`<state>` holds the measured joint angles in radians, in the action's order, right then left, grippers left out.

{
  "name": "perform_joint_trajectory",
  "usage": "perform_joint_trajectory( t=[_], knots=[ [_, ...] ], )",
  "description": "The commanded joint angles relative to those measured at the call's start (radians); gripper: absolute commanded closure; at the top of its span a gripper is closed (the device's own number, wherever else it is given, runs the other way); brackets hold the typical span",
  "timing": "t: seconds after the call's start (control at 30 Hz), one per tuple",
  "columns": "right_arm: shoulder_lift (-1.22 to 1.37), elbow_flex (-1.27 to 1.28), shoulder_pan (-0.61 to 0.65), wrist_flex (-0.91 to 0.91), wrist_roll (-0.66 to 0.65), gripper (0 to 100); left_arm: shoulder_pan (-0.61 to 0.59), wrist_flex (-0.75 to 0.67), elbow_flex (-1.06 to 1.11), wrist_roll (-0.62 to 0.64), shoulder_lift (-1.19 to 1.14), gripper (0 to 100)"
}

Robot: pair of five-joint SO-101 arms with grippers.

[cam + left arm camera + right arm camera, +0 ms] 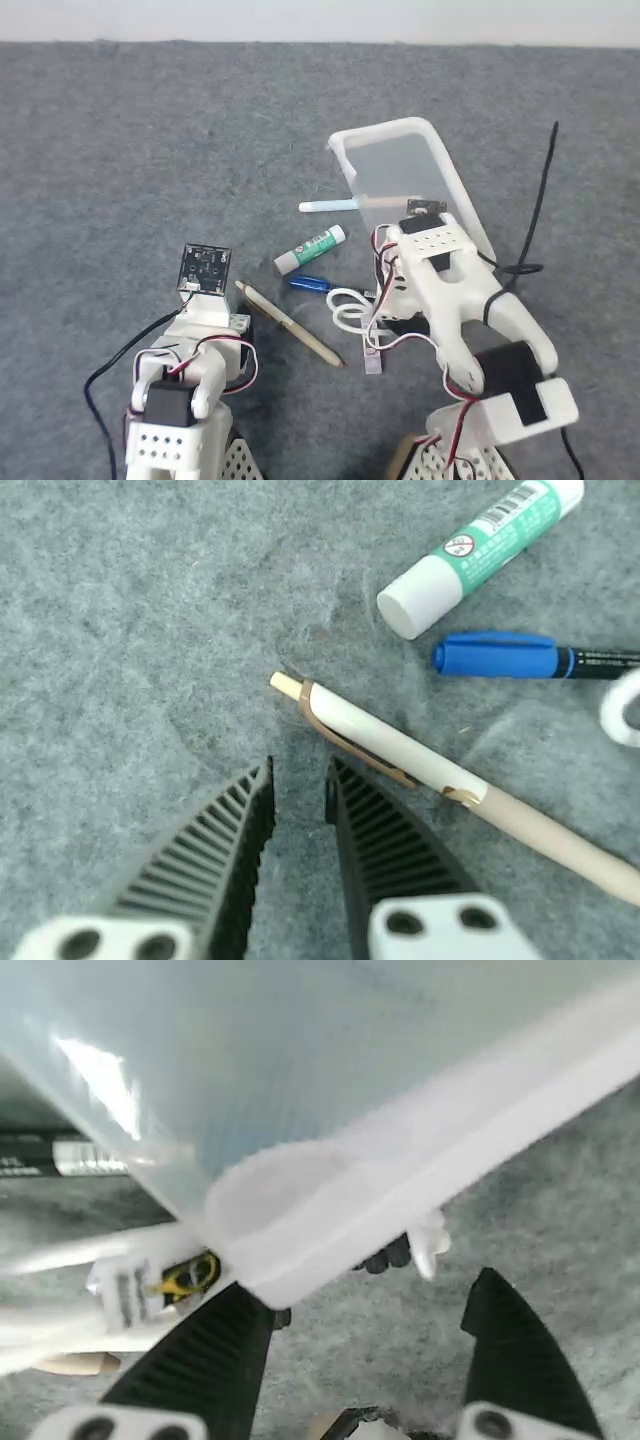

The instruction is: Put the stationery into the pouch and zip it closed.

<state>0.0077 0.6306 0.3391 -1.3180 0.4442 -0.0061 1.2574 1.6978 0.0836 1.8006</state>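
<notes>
Grey felt-like cloth covers the counter [120,150], which runs back to a pale wall [300,20] along its far edge; no other part of the room can be seen.

The translucent pouch [400,170] lies right of the counter's middle, toward the far edge, with its open mouth facing the middle. A pale blue pen [328,206] lies across that mouth, one end seemingly inside and the other still out on the cloth. Three more pieces lie loose near the counter's middle, all outside the pouch: a glue stick [310,250], a blue marker [308,283] just beside it, and a beige pen [290,323] nearest the near edge.

The left pincer [300,770] hangs over bare cloth close to the clip end of the beige pen, its jaws a narrow gap apart and holding nothing. The right pincer [370,1290] sits at the pouch's near rim with its jaws spread wide. The rim crosses above them, and no grip on it can be made out.

Judged progress: early. At most one item is partly entered, three remain to be loaded, and the zip has not yet been closed.
</notes>
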Motion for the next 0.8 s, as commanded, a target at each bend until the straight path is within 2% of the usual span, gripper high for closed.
perform_joint_trajectory(
  t=[0.0,0.3,0.37,0.5,0.57,0.77],
  knots=[
    [-0.008,-0.025,-0.016,-0.004,0.015,71.3,-0.003,0.005,-0.013,-0.002,0.018,92],
    [-0.008,0.072,-0.016,0.119,0.046,71.6,-0.003,0.005,-0.013,-0.002,0.018,92],
    [-0.008,0.081,-0.016,0.128,0.044,75.3,-0.003,0.005,-0.013,-0.002,0.018,92],
    [-0.015,0.081,-0.016,0.15,0.029,92.1,-0.003,0.005,-0.013,-0.002,0.018,92],
    [-0.021,0.075,-0.016,0.153,-0.026,99.4,-0.003,0.005,-0.013,-0.002,0.018,92],
    [-0.021,-0.015,-0.048,0.056,-0.16,99.1,-0.003,0.005,-0.013,-0.002,0.018,92]
  ],
)
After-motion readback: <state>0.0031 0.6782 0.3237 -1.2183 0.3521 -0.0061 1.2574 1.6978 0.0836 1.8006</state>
